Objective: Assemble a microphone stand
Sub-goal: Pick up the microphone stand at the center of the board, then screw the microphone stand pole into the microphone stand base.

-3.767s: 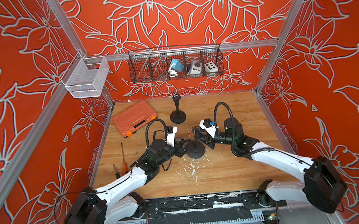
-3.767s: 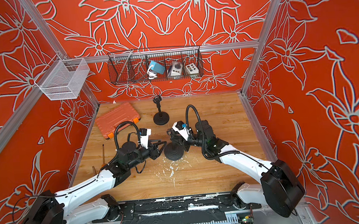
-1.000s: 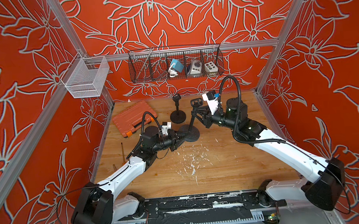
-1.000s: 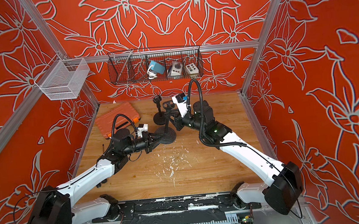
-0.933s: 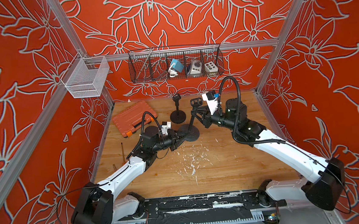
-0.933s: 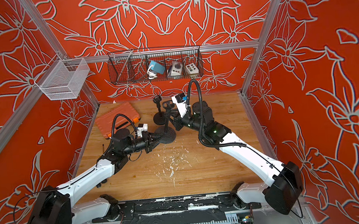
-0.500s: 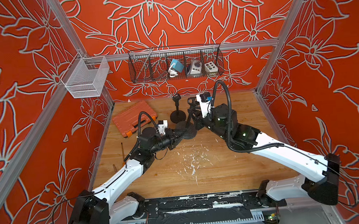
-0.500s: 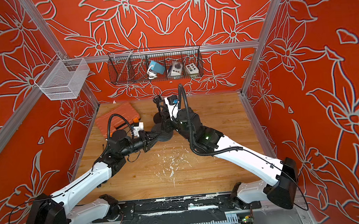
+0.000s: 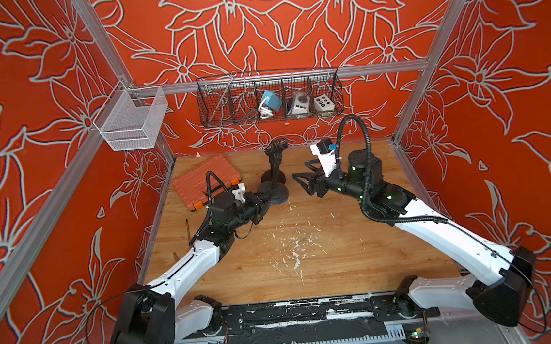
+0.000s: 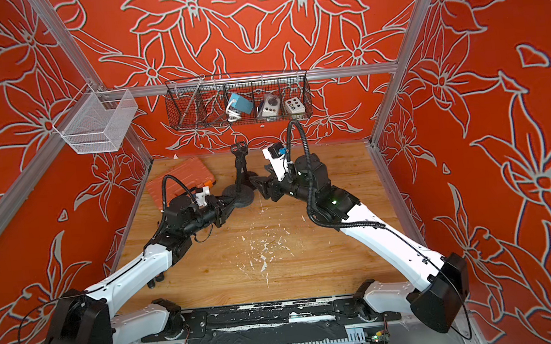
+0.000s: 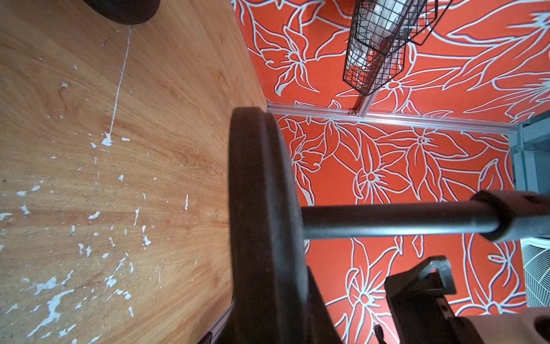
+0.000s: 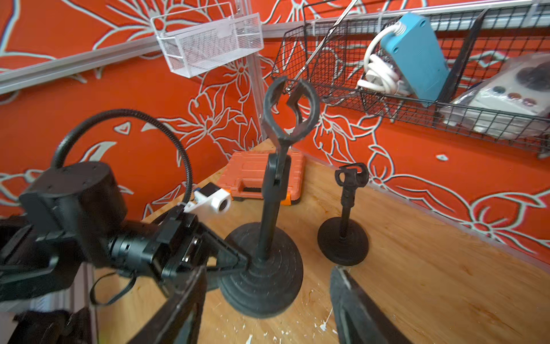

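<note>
A black microphone stand point(image 12: 269, 208), with a round base, a pole and a clip on top, is held in the air over the back of the wooden table point(image 9: 307, 245); both top views show it point(image 9: 275, 166) point(image 10: 238, 174). My left gripper point(image 9: 263, 199) point(image 10: 230, 200) is shut on the rim of its base point(image 11: 262, 193), reaching in from the left. My right gripper point(image 9: 305, 182) point(image 12: 265, 315) hangs open just right of the stand. Nothing is between its fingers point(image 12: 351, 309). A second, smaller stand point(image 12: 342, 238) stands just behind.
An orange tool case point(image 9: 205, 185) lies at the back left. A black wire basket point(image 9: 269, 98) with small devices hangs on the back wall, and a white mesh basket point(image 9: 130, 124) hangs on the left rail. A screwdriver point(image 9: 188, 230) lies by the left wall.
My right gripper has opened, let go of the stand's upper part and drawn back to the right. The left gripper has closed on the base, now farther back beside the second stand.
</note>
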Robot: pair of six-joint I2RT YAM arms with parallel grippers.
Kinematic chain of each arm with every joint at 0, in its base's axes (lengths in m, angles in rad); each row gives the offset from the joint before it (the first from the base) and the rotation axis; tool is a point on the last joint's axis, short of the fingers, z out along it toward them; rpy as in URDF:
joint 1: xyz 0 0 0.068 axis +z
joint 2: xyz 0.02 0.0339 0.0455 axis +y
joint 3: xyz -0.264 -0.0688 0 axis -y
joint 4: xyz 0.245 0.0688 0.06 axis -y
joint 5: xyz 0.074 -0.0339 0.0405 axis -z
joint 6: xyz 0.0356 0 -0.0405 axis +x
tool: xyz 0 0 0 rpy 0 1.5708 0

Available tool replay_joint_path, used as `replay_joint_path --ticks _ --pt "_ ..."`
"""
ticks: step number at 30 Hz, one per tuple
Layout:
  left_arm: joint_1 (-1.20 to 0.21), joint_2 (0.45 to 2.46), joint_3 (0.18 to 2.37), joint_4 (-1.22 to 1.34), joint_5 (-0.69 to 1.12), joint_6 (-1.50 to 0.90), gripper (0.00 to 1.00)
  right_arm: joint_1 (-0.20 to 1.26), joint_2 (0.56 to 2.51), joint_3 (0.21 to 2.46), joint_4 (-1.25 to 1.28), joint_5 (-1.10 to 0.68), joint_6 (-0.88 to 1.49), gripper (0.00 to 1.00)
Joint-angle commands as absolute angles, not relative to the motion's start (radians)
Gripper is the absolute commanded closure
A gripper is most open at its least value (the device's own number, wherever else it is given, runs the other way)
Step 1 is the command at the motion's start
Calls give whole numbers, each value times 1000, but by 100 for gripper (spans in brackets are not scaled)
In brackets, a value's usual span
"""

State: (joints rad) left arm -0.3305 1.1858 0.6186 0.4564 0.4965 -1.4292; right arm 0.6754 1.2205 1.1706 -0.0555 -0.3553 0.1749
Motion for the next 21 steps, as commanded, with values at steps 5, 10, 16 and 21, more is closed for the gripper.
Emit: replay_joint_path --ticks 5,10,16,21 --pt "-322 1146 654 586 650 -1419 100 595 1246 1158 -98 -764 28 41" --pt "-321 1109 623 629 763 -1413 100 579 1287 1177 -104 -869 -22 42" --pt "-321 1047 599 634 804 -1391 100 559 1355 1210 -103 -913 -42 46" --pt "-322 1039 601 657 819 -1382 100 557 1396 1221 -56 -996 -68 52"
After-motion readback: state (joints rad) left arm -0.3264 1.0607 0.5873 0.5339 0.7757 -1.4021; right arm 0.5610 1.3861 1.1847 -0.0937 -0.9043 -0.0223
